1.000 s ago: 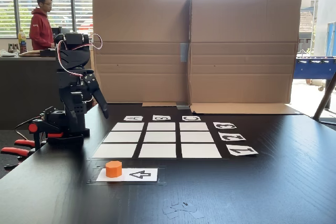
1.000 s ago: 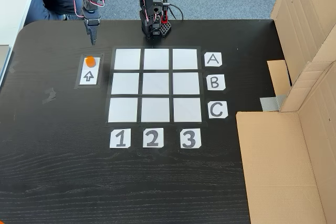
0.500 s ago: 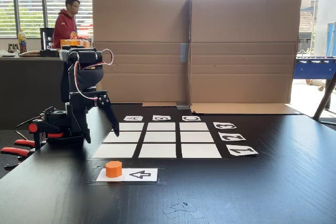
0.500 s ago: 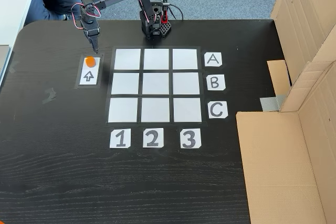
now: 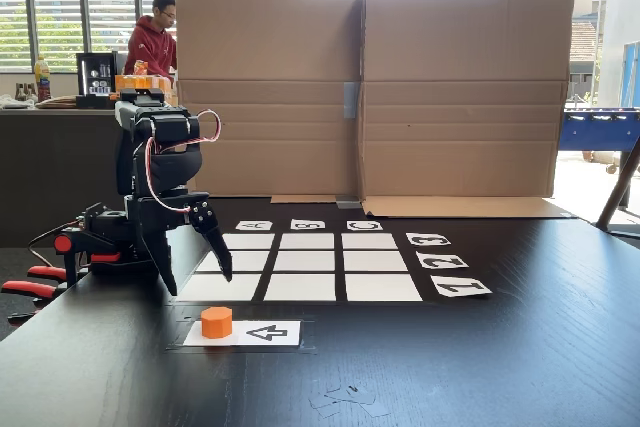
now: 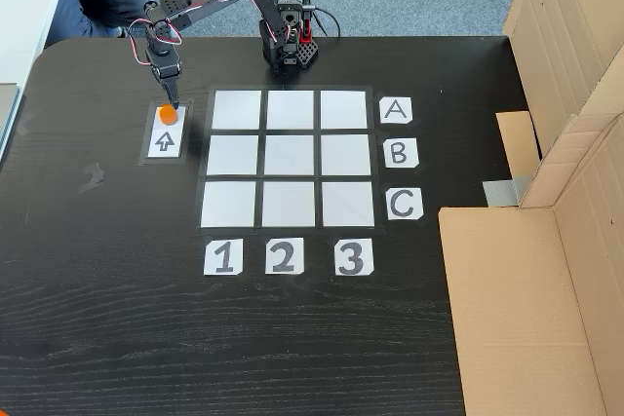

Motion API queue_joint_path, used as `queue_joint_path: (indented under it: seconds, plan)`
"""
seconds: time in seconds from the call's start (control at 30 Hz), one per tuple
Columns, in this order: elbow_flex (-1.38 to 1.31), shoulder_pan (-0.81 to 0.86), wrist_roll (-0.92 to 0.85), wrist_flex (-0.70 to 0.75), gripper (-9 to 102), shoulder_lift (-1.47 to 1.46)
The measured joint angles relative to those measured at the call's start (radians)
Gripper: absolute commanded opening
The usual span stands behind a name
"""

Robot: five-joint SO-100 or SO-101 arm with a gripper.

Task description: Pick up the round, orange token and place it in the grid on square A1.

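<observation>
The orange token (image 5: 216, 322) (image 6: 168, 116) sits on one end of a white arrow card (image 5: 268, 332) (image 6: 165, 141), beside the grid (image 5: 310, 261) (image 6: 291, 155). Square A1 (image 5: 247, 289) (image 6: 237, 110) is the corner cell closest to the token and holds nothing. My gripper (image 5: 198, 280) (image 6: 173, 104) hangs open, pointing down, a little above the token and just on the arm's side of it. Its two fingers are spread wider than the token, and nothing is between them.
A tall cardboard wall (image 5: 400, 87) (image 6: 575, 143) stands on the far side of the grid. The arm's base (image 5: 110, 242) (image 6: 286, 49) and red clamps (image 5: 30, 289) sit at the table edge. A person (image 5: 155, 42) stands in the background. Tape scraps (image 5: 345, 399) lie near the front.
The arm has lowered, bringing the gripper down to just above the token. The person in the background walked to the right.
</observation>
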Motion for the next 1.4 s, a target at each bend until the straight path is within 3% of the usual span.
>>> queue_joint_path:
  seconds: [1.4]
  plan:
    - [-0.138,-0.046,0.009,-0.063,27,-0.233]
